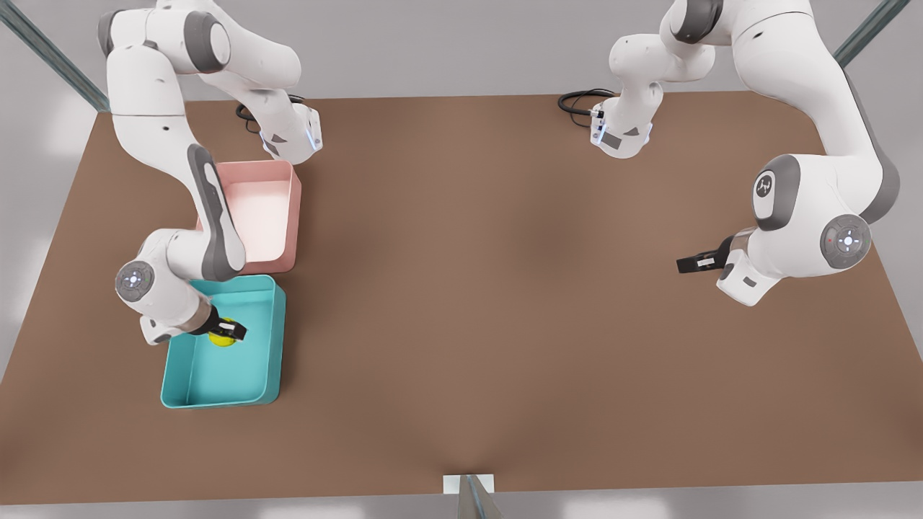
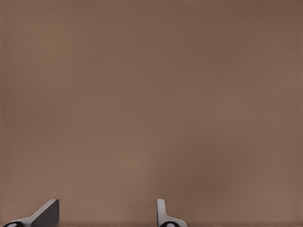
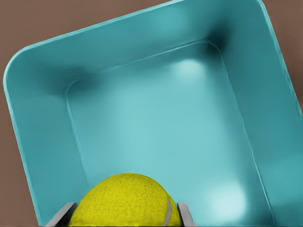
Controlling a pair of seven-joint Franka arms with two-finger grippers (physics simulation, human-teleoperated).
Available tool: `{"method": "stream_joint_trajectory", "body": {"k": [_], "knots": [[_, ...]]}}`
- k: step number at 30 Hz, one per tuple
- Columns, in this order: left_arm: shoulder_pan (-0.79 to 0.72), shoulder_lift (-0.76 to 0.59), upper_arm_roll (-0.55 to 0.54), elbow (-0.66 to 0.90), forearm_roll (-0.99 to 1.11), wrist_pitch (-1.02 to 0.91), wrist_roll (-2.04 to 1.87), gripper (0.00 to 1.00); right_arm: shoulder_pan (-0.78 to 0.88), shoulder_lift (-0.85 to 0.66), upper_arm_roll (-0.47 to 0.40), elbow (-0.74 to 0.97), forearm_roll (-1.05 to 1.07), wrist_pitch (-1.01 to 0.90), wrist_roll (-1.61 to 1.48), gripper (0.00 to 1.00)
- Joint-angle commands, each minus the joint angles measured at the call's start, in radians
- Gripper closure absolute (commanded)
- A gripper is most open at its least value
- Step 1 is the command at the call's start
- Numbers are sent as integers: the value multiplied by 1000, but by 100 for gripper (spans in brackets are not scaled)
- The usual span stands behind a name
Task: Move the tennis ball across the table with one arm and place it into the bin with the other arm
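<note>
The right pincer (image 1: 232,331) hangs over the teal bin (image 1: 272,339), its fingers closed against opposite sides of the tennis ball (image 1: 221,334); in the right wrist view the ball (image 3: 125,201) sits clamped between the two fingertips (image 3: 64,212), with the bin's bare floor and its rounded walls (image 3: 42,156) straight beyond it. That is the relation the next move turns on: the ball lies directly between the fingers and the bin's floor lies past it along the pincer's reach, inside the rim on every side, so letting go should drop it in. Whether the ball is clear of the floor or already touching it cannot be told. In the front view the ball sits toward the bin's far half, on the side nearer the arm. Just beyond the teal bin stands a pink bin (image 1: 285,216), empty. Well apart, at the front view's right, the left pincer (image 1: 691,264) waits above bare table (image 1: 469,303); its fingers (image 2: 47,213) stand parted with nothing between them, only brown table surface (image 2: 151,94) ahead.
</note>
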Motion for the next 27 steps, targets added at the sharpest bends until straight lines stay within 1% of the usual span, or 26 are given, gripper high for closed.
{"method": "stream_joint_trajectory", "body": {"k": [1, 5, 6, 7, 8, 9, 10, 11, 13, 14, 15, 17, 20, 21, 27], "knots": [[0, -1, 0, 0, 0, -1, -8, 0, -1, 17, -7, 1, -7, -49, -386, 0], [0, -1, 0, 2, 2, -1, -8, 0, 4, 18, -6, 4, 8, -49, -378, 0], [0, -1, 0, 2, 2, -1, -8, 0, 23, 18, 11, 96, 20, -167, -367, 0], [0, -1, 0, 2, 2, -1, -8, 0, 62, 38, 11, 287, 77, -459, -224, 0], [0, -1, 0, 2, 2, -1, -6, 0, 71, 98, 11, 479, 54, -760, -120, 0], [0, -4, 0, 2, 2, -3, -4, 0, 105, 90, 14, 545, -78, -848, -109, 0], [0, -4, -2, 2, 2, -3, -6, 0, 122, 38, 11, 579, -105, -884, -109, 0], [0, -4, -2, 3, 4, -3, -4, 0, 128, 21, 11, 605, -102, -907, -109, 0], [0, -6, -2, 3, 2, -3, -4, 0, 125, -6, -3, 722, -112, -1043, -108, 0], [0, -6, -2, 3, 2, -3, -4, 0, 116, -78, 9, 685, -116, -1042, -85, 0], [0, -6, -2, 3, 2, -3, -6, 0, 114, -155, 6, 613, -108, -1032, -88, 0], [0, -9, -2, 7, 5, -3, -4, 0, 82, -262, 5, 438, -93, -902, -86, 0], [0, -10, -6, 7, 4, -22, 2, 0, 83, -296, 5, 401, -92, -862, -85, 0], [3, -10, -21, 7, 5, -24, 2, 0, 82, -327, 5, 357, -92, -819, -85, 0], [3, -10, -21, 34, 4, -55, 2, 0, 82, -333, 2, 348, -98, -815, -85, 0]]}}
